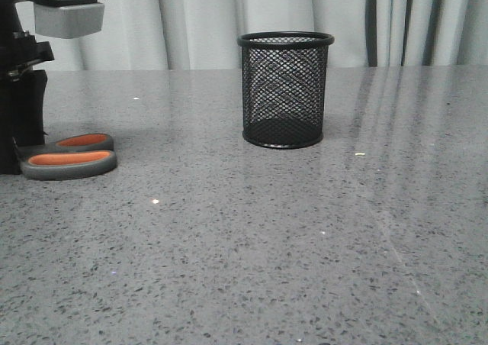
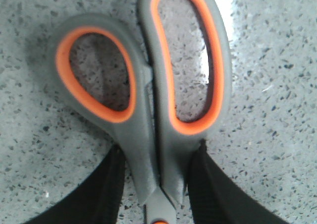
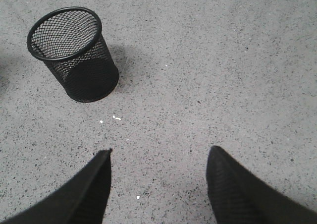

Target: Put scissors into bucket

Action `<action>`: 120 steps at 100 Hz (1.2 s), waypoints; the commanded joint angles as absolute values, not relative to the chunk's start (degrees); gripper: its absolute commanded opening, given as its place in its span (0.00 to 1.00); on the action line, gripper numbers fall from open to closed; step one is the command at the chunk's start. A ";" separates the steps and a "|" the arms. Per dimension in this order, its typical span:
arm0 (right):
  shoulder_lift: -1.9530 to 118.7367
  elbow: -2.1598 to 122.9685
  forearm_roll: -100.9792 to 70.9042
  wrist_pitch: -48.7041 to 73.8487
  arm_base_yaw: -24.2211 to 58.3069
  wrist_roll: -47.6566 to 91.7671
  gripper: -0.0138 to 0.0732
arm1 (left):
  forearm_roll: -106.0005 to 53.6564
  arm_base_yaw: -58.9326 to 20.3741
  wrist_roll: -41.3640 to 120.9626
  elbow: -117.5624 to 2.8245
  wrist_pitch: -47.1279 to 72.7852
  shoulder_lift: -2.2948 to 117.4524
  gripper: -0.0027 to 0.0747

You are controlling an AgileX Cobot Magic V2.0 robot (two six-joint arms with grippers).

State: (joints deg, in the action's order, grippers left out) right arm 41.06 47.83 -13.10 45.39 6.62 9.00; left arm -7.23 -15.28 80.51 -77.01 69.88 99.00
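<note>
The scissors [image 1: 70,159] lie flat on the grey table at the far left, their dark grey handles with orange lining pointing right; the blades are hidden behind my left arm. In the left wrist view the scissors [image 2: 148,135] fill the picture. My left gripper [image 2: 159,150] is down at the table, with a finger touching each side of the scissors' neck just below the loops. The bucket [image 1: 284,93], a black mesh cup, stands upright and empty at mid-table, well right of the scissors. My right gripper [image 3: 161,152] is open and empty above bare table, with the bucket [image 3: 74,55] some way beyond it.
The speckled grey table [image 1: 267,246] stretches wide around the bucket. A few small white specks [image 3: 116,118] lie on it near the bucket. Pale curtains [image 1: 191,17] hang behind the far edge.
</note>
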 commanded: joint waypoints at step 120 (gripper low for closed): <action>41.43 49.96 -28.46 37.24 6.61 17.00 0.60 | -12.27 -18.18 78.50 -92.20 73.10 84.30 0.19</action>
